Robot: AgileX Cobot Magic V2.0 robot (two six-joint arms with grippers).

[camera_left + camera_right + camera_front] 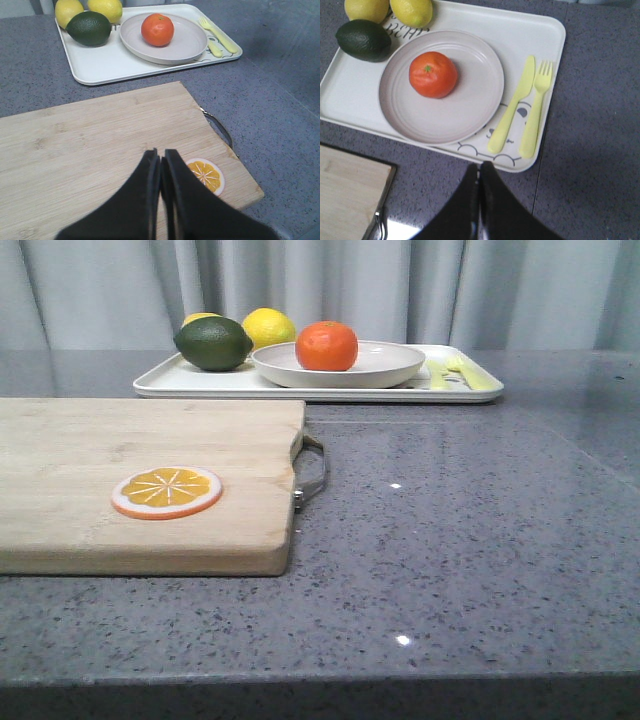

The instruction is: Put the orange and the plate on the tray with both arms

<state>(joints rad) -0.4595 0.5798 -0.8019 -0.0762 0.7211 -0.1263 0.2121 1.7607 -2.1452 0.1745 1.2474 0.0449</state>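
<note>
One orange (326,346) on plate (385,371), plate on tray (160,383), both tools closed

A wooden cutting board (140,480) bearing an orange slice (167,491) lies near two lemons (411,11), a lime (213,343), and yellow cutlery (522,110).

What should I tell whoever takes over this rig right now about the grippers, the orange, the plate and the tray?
Left gripper: shut, holding nothing, above the cutting board near the orange slice.
Right gripper: shut, holding nothing, raised well above the table.
The orange sits in the plate, and the plate rests on the tray.
Done: both items appear placed.
Left: seemingly nothing to place; perhaps just park the arms.
</note>
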